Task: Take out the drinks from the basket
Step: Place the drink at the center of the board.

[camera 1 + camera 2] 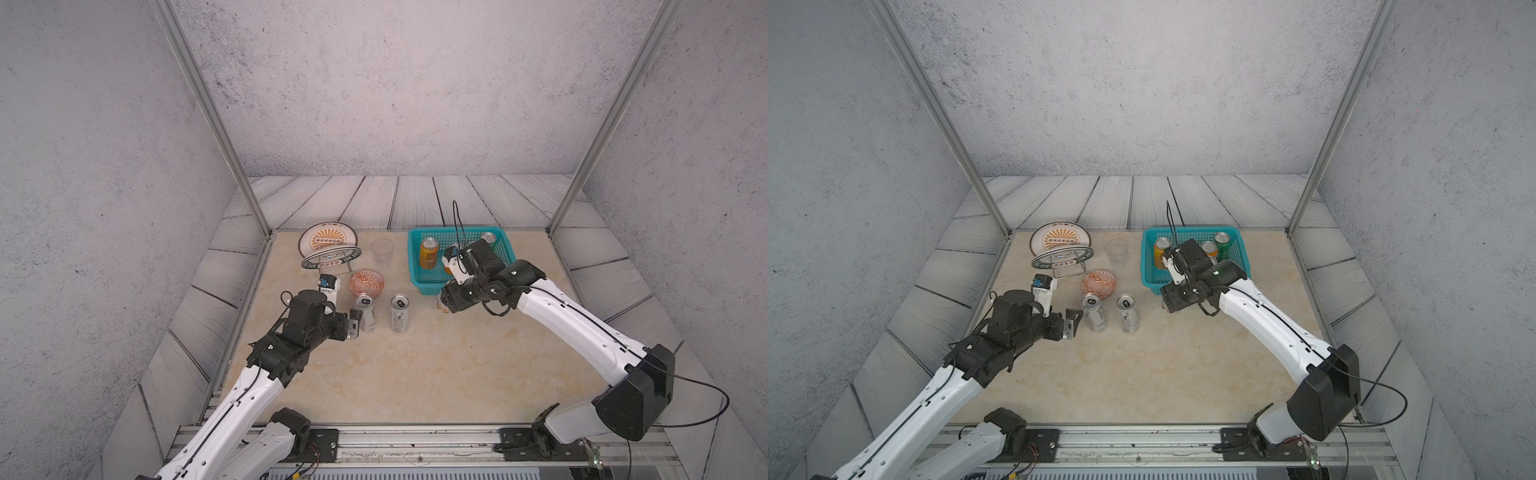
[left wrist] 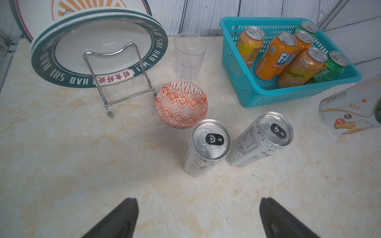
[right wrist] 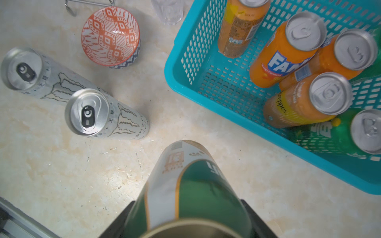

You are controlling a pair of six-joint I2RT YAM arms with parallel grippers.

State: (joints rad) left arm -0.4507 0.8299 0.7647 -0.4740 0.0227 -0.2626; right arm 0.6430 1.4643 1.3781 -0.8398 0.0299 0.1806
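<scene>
Top view: basket [image 1: 417, 266] sits back right on the table [image 1: 374, 374]. Left wrist: left gripper [image 2: 198, 208] spread wide, empty; two white cans [image 2: 207, 148] upright on table, six orange and green cans [image 2: 276, 55] in basket. Right wrist: right gripper [image 3: 189, 218] clamps green-and-white paper cup over table, just outside basket.

My right arm [image 1: 490, 286] is covering most of the basket [image 1: 416, 259] in both top views, and the green-and-white paper cup is barely peeking out beneath it.
</scene>
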